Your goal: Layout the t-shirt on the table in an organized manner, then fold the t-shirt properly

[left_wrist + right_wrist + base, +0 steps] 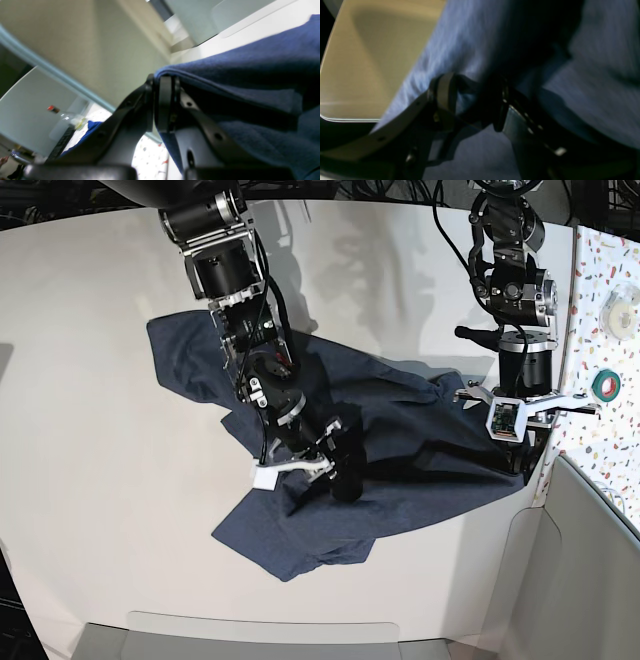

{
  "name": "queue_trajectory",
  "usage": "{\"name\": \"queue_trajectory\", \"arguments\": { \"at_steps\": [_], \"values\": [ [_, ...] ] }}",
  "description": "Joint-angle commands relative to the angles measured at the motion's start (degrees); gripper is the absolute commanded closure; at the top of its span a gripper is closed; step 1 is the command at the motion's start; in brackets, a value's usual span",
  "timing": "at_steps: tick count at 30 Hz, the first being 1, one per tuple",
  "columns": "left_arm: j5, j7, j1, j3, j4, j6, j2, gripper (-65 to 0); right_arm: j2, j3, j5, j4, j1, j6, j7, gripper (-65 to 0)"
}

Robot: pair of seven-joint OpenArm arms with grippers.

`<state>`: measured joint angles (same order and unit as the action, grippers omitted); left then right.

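While you read this: the right tool is buried in cloth, so go slowly.
Shirt: the navy t-shirt (400, 440) lies rumpled and askew on the white counter (90, 380), unfolded, one corner near the counter's right edge.
Left tool (163, 82): jaws pinched together on a hem of the shirt, by that right edge.
Right tool (475, 100): jaws part open around a bunched fold at the shirt's middle.
Risk: if you pull the two grips apart unevenly, cloth may slip from one grip, or the corner may drag off the counter's right edge.
Room: bare counter spreads left of the shirt; the speckled strip (610, 270) crowds its right.
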<state>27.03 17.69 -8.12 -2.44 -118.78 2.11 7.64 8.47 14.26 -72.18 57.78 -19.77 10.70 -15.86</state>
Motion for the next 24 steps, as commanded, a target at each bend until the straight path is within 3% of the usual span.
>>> {"name": "queue_trajectory", "arguments": {
  "at_steps": [1,8,17,24],
  "values": [
    [0.3,-1.8,0.7,-0.2,-1.2,-0.8,0.2,0.0,0.5,0.0,-0.6,1.2,-2.1,1.5,0.4,-22.7],
    [0.3,-2.0,1.4,0.3,-1.2,-0.8,0.2,0.0,0.5,0.0,-0.5,1.0,-3.5,1.5,0.4,-22.7],
    [0.5,-2.0,9.7,2.1,-1.3,-0.7,0.4,0.0,0.5,0.0,-0.3,-0.2,-4.1,1.5,0.4,-22.7],
    [0.4,-2.0,10.5,2.2,-1.3,-0.7,0.3,0.0,0.5,-1.6,-0.3,-8.9,-11.5,1.5,0.5,-22.7]
  ]
}}
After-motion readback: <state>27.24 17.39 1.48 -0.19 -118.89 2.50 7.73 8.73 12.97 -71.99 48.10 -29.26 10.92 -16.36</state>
